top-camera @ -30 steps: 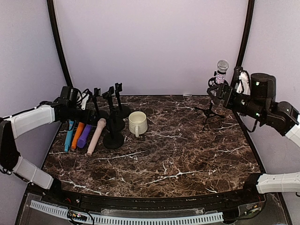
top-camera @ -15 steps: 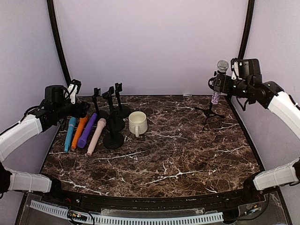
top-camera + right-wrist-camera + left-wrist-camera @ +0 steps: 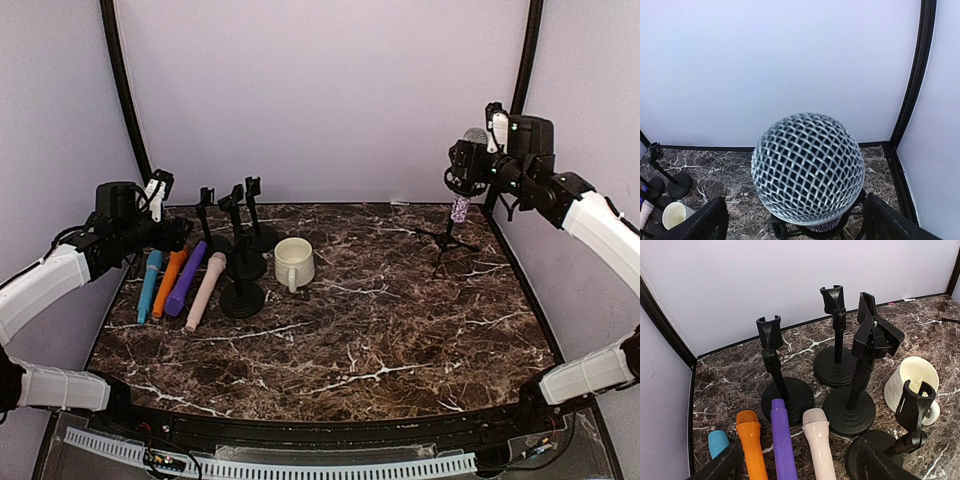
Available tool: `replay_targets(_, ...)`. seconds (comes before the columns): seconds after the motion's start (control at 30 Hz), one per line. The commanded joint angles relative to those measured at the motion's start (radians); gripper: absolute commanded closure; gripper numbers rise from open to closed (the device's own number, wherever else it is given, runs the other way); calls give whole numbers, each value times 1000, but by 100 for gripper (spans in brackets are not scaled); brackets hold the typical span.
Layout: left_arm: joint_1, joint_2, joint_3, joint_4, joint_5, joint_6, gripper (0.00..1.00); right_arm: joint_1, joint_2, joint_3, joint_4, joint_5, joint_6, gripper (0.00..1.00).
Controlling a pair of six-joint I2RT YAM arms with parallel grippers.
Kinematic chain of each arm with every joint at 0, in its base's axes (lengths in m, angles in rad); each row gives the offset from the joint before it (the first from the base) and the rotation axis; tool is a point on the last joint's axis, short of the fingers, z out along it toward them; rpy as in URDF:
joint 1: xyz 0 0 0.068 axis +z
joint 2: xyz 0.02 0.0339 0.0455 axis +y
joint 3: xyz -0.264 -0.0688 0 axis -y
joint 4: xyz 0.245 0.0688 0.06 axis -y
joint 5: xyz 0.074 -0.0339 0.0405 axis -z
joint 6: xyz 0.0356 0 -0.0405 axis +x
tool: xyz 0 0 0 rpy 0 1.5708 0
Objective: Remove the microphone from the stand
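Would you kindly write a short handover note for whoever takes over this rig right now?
Left gripper: open, empty, near the loose microphones at the left.
Right gripper: open, straddling the microphone head, not gripping.
The microphone sits in its tripod stand, back right.
Done: approach. Left to do: close on it, lift it out.

Microphone (image 3: pixel 807 170): silver mesh head seen from above, filling the centre between the right gripper (image 3: pixel 795 200) fingers (image 3: pixel 697 225), which stand spread on either side with a gap to the head. Beneath it, part of the black stand (image 3: pixel 785 231) on the marble table (image 3: pixel 730 172). Far left: cream mug (image 3: pixel 672 215) and round-based holder (image 3: pixel 675 182); at right, black corner post (image 3: pixel 912 80).
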Motion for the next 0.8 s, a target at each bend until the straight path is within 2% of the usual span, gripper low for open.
replay_targets(0.0, 7, -19, 2, 15, 12, -1, 20, -2, -3, -1, 118, 13, -89, 6)
replay_targets(0.2, 7, -18, 2, 13, 12, -1, 20, -2, 35, 29, 132, 58, -144, 18)
replay_targets(0.37, 6, -17, 2, 11, 11, 1, 20, -2, 58, 56, 128, 67, -163, 34)
replay_targets(0.57, 7, -20, 2, 10, 10, 3, 20, -2, 48, 78, 114, -4, -164, 66)
replay_targets(0.67, 7, -23, 0, 12, 7, 5, 20, -2, 17, 72, 119, -56, -150, 75)
replay_targets(0.77, 7, -28, -3, 16, 13, 9, 20, -2, -25, 48, 135, -137, -135, 80)
